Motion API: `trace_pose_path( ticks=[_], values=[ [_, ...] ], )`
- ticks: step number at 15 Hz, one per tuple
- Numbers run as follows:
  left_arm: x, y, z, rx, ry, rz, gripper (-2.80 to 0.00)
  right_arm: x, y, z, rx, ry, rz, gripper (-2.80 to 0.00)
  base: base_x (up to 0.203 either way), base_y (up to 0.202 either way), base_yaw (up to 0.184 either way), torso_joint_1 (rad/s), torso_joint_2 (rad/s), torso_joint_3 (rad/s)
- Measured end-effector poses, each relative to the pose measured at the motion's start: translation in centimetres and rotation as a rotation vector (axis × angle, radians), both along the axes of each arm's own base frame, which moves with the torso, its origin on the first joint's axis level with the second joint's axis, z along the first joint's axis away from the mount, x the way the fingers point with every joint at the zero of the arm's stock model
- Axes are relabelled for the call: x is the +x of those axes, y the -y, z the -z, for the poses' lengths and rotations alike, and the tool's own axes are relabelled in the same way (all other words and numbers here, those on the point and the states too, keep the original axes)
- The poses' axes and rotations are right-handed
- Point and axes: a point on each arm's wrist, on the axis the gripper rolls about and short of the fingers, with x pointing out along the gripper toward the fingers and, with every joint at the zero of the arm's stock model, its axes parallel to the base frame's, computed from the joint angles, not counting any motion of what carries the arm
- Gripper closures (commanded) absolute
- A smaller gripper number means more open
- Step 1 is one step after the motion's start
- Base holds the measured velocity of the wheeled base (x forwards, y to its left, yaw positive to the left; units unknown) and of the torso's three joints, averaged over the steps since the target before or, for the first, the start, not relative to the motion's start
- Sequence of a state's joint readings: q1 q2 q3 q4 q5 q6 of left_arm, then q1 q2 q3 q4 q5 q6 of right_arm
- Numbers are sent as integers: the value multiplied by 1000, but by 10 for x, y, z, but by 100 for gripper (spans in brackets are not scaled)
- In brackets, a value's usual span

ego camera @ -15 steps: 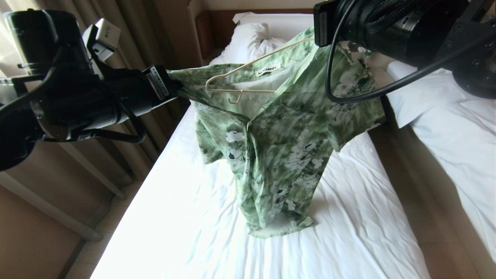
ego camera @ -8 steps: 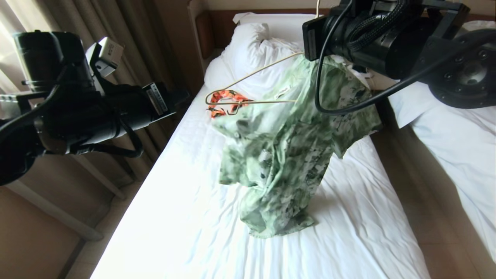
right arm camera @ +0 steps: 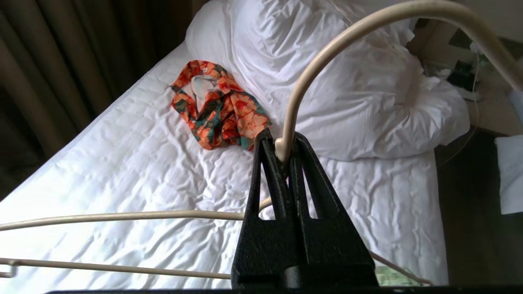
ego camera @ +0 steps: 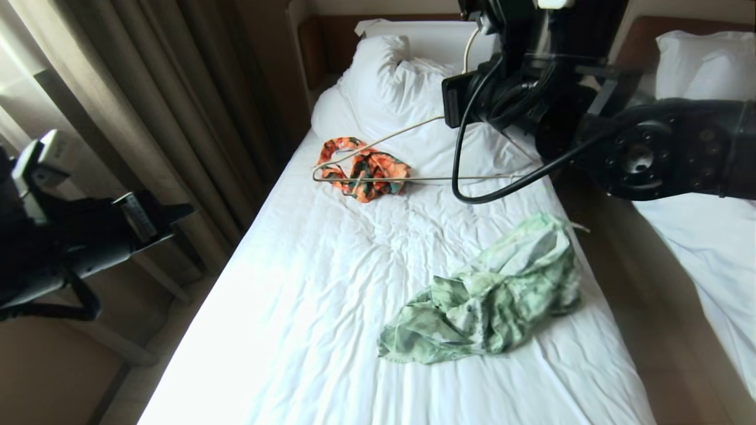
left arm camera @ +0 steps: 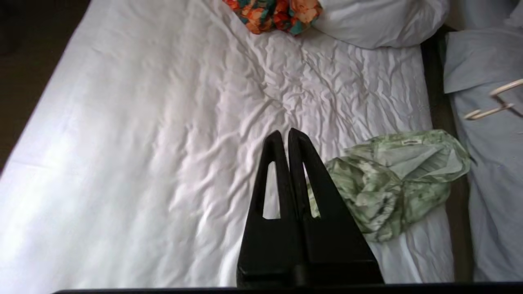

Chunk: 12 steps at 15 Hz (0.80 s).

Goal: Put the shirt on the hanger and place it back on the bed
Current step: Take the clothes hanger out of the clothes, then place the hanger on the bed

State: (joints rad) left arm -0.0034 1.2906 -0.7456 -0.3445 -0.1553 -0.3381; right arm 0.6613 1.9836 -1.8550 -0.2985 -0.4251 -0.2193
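Note:
The green and white shirt [ego camera: 496, 295] [left arm camera: 392, 183] lies in a crumpled heap on the bed [ego camera: 295, 324], near its right edge. The cream hanger [ego camera: 378, 174] [right arm camera: 122, 215] hangs bare in the air above the pillow end, with no cloth on it. My right gripper [right arm camera: 282, 141] is shut on the base of its curved hook; my right arm [ego camera: 590, 118] reaches in from the upper right. My left gripper [ego camera: 180, 211] [left arm camera: 284, 134] is shut and empty. It is beside the bed's left edge, well apart from the shirt.
An orange and dark green floral garment [ego camera: 363, 171] [right arm camera: 216, 110] lies by the bulky white duvet and pillow [ego camera: 390, 77]. Brown headboard [ego camera: 331, 41] behind. Curtains [ego camera: 147, 88] stand at the left. A second white bed [ego camera: 709, 248] is at the right, across a narrow floor gap [ego camera: 620, 283].
My left gripper let go of the shirt and drew back to the left and down. The shirt slid off the hanger into a heap, uncovering the orange garment. The right arm lowered the hanger.

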Motion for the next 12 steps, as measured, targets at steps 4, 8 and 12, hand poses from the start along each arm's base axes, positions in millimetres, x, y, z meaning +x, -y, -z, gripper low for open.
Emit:
trace_pose_path(
  ticks=[4, 8, 12],
  values=[
    [-48, -63, 13, -4, 9, -192, 0, 22, -10, 55, 194, -186, 23, 0, 0, 0, 0, 0, 0, 0],
    [-67, -68, 25, -18, 1, -177, 0, 32, 20, 119, 39, -468, 152, 0, 0, 0, 0, 0, 0, 0],
    [-69, -61, 38, -51, -36, -147, 0, 38, 65, 169, -127, -711, 351, 0, 0, 0, 0, 0, 0, 0]
  ],
)
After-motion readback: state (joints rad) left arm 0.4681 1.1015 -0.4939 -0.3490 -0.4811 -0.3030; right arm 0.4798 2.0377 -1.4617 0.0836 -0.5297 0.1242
